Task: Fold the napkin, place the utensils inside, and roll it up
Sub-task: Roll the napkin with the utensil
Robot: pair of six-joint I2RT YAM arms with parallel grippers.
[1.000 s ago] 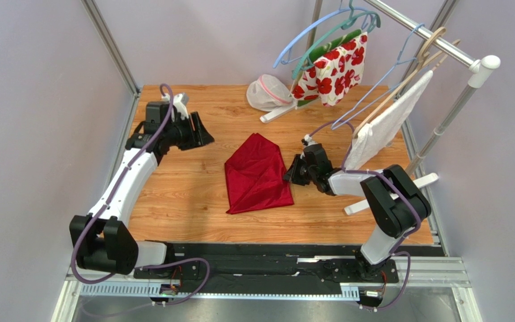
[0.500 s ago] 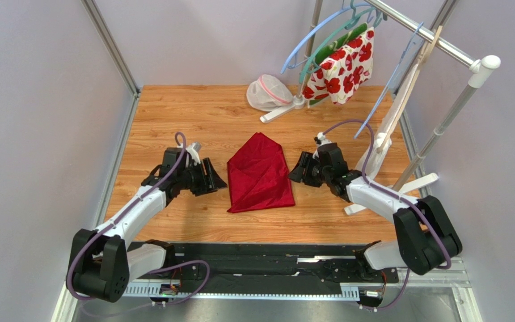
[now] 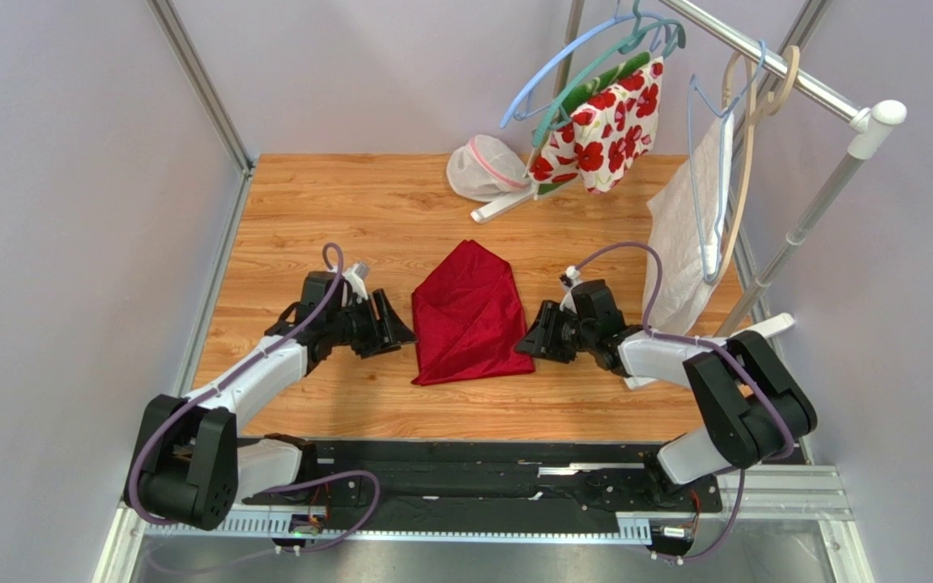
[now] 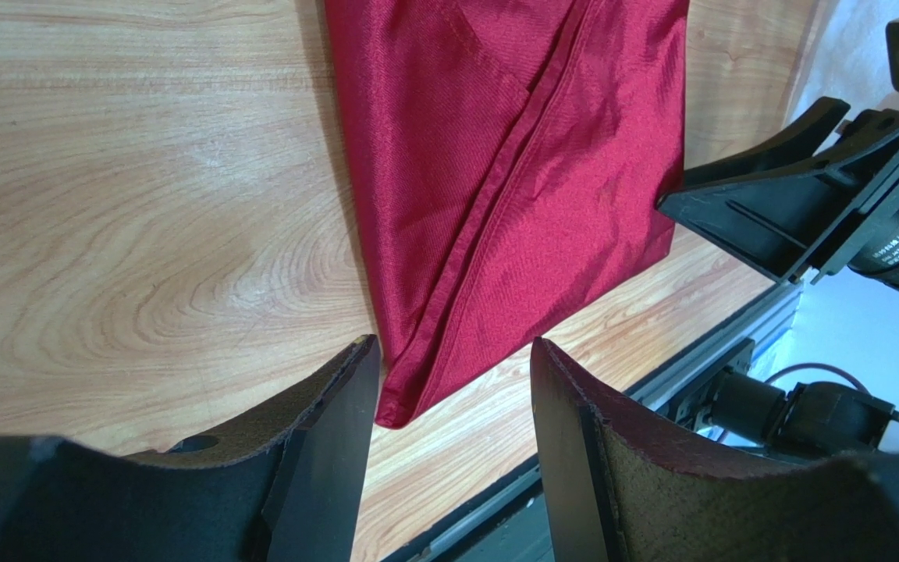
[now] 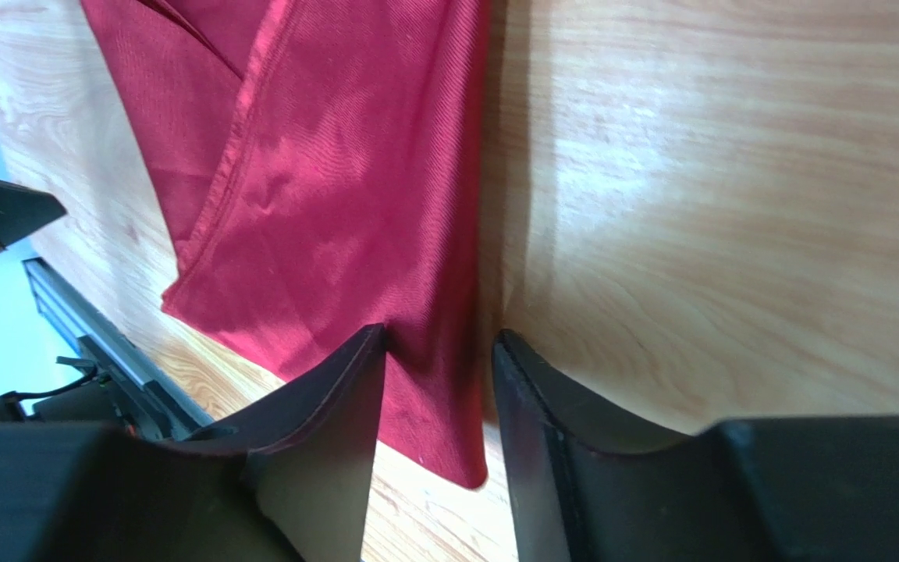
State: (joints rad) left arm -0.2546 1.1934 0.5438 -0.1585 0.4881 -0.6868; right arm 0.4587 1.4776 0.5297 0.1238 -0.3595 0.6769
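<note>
Either side of the folded dark red cloth napkin [image 3: 469, 313], flat on the wooden bench [image 3: 350, 207], the left arm [image 3: 267, 360] and right arm [image 3: 666, 355] hold their jaws open and empty; pinching one layer could unfold it.

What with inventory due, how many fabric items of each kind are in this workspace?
Dark red napkin: 1
White cloth with red flowers: 1
White towel: 1
Whitish bag with pink trim: 1
Total: 4

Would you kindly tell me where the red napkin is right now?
In the top view, the napkin lies folded on the table between the left hand and the right hand.
</note>
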